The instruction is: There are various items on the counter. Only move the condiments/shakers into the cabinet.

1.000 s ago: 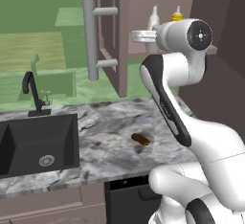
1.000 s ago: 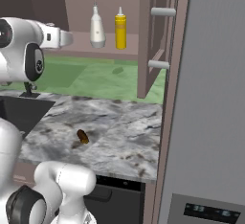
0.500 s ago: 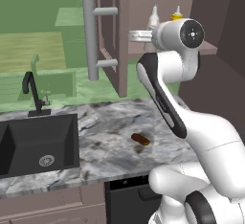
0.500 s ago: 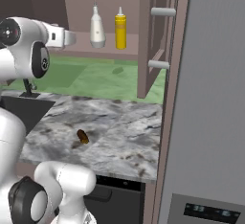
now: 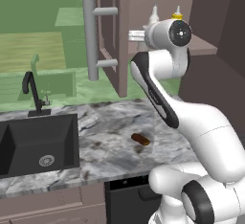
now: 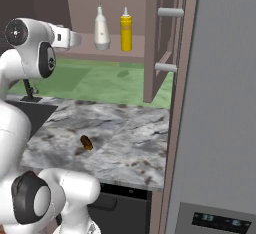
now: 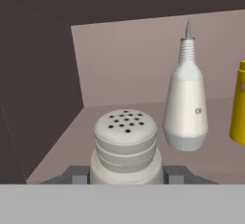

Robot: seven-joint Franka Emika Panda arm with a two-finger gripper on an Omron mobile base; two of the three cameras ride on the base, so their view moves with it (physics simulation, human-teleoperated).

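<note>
One shaker (image 7: 126, 145), two bottles, one brown lump (image 5: 140, 139).
My end effector (image 7: 125, 174) grips the shaker; white bottle (image 7: 186, 104) mark unreadable, yellow bottle (image 7: 239, 104) beside.

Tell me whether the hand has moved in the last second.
Yes. The hand, shut on the small grey-white cylindrical shaker, has edged further in toward the white narrow-necked bottle standing on the brownish-mauve cabinet shelf.

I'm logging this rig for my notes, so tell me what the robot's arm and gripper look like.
The arm is glossy white, built of rounded tubular links with dark bands at the joints and round black caps with a small pale mark on the joint ends. The gripper has two small dark grey, blocky finger tips. No cables or lettering are visible.
</note>
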